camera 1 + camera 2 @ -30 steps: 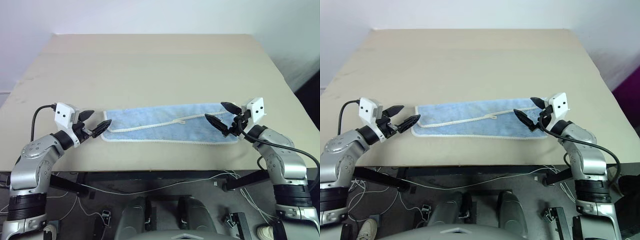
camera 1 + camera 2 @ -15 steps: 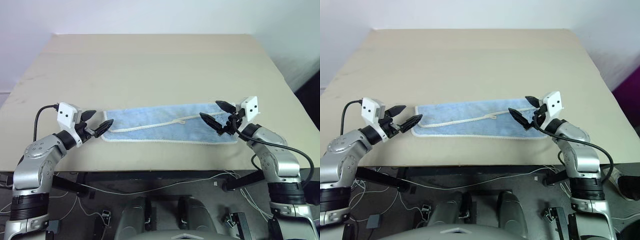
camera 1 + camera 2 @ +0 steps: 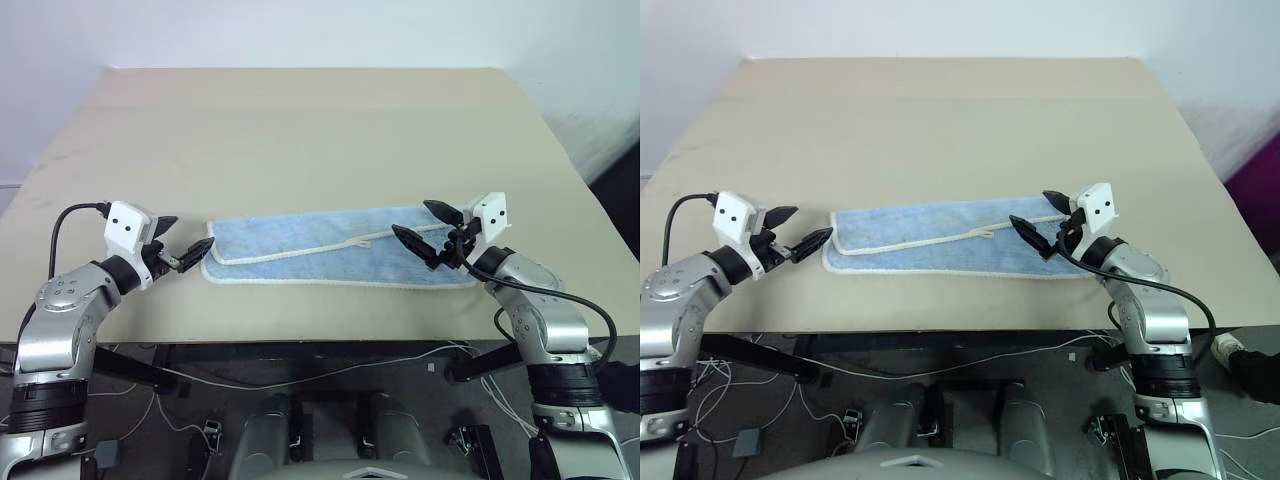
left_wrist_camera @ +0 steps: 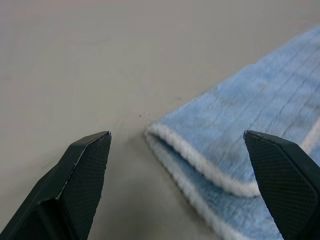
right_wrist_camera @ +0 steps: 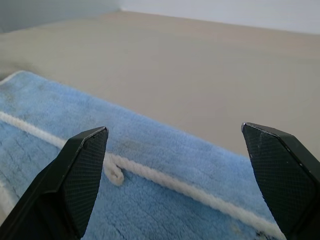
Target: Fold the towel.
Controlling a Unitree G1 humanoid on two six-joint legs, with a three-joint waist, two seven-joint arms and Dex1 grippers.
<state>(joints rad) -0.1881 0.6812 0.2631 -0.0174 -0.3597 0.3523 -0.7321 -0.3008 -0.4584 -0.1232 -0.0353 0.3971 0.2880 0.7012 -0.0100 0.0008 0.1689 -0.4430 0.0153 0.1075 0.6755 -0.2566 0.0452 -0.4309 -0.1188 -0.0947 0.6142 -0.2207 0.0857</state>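
Note:
The towel is a long light-blue strip with white edging, lying flat across the table near its front edge. A white edge line with a small loop tag runs along its middle. At its left end two layers lie one on the other. My left gripper is open just off that left end, low over the table, with nothing between its fingers. My right gripper is open above the towel's right end, pointing along the cloth, and holds nothing.
The beige table stretches far behind the towel. Its front edge runs close below the towel, and its right edge slants away near my right arm. Cables hang under the front edge.
My right gripper has moved left, further in over the towel's right end. The left gripper has stayed beside the left end. Both remain open.

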